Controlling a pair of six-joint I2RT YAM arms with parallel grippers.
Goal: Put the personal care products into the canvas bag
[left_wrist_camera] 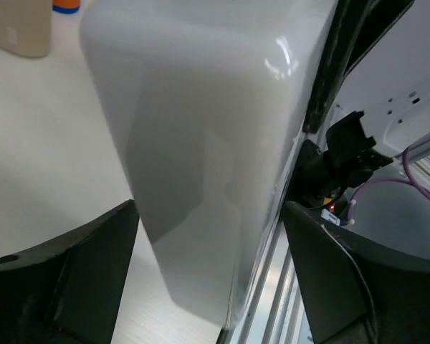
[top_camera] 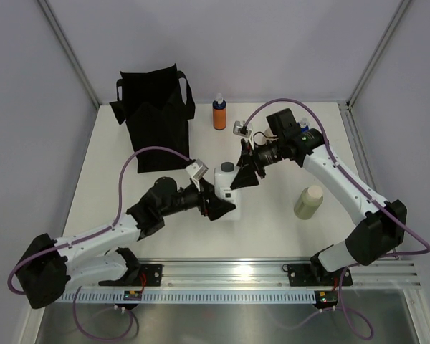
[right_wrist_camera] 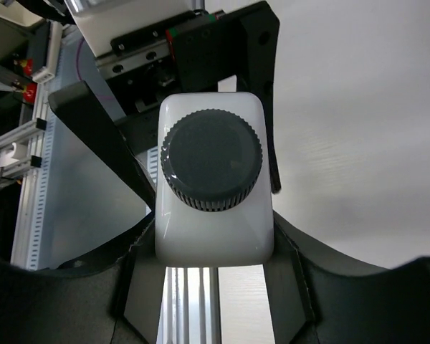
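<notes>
White bottle (left_wrist_camera: 208,158) sits inside left gripper (top_camera: 222,206); whether it presses yet, cannot tell. Right gripper (top_camera: 241,179) clamps the capped end. Seat left hold squarely before right lets go.

A white bottle with a grey cap (top_camera: 226,185) is held up above the middle of the worktop (top_camera: 272,233), the right hand (top_camera: 245,174) clamped on its capped top and the left hand (top_camera: 218,206) around its lower body, grip unclear. The black canvas bag (top_camera: 154,118) stands in the far left corner. An orange bottle with a blue top (top_camera: 218,112) is upright by the far edge, and a pale olive bottle (top_camera: 308,202) sits toward the right edge.
</notes>
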